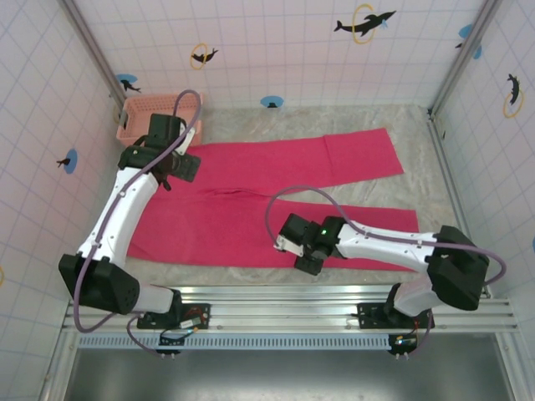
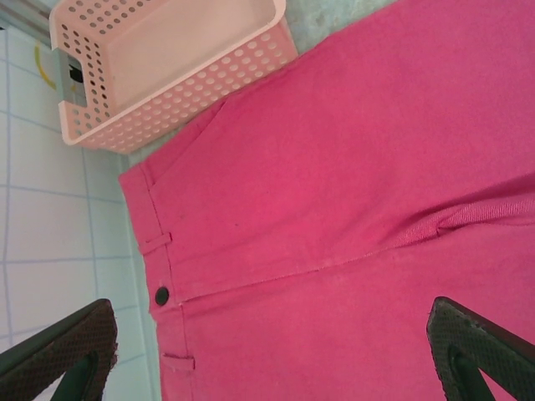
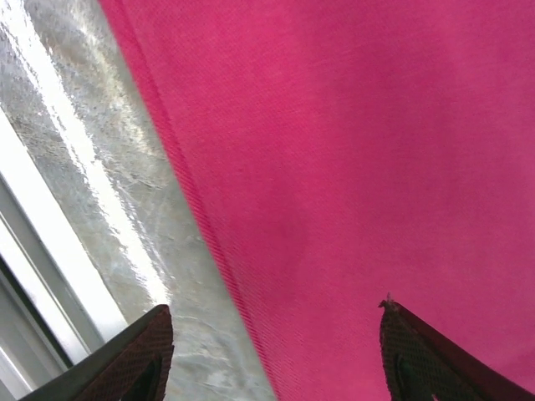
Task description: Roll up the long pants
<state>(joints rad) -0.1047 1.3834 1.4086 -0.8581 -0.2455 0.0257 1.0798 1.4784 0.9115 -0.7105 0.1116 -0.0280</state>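
Pre-grasp, no roll begun. Long pants [image 1: 242, 230] lie flat on the counter [image 3: 142, 209], waist at left beside the basket [image 2: 192, 92], legs running right. Left gripper [image 1: 180, 167] hovers over the waistband, jaws spread and empty. Right gripper [image 1: 292, 251] is over the near leg's edge, jaws spread too. Next, probably pinch one end and turn it over. Left wrist view gives the button [image 2: 161, 295] and belt loops [image 2: 155, 243], too small to tell from the top.
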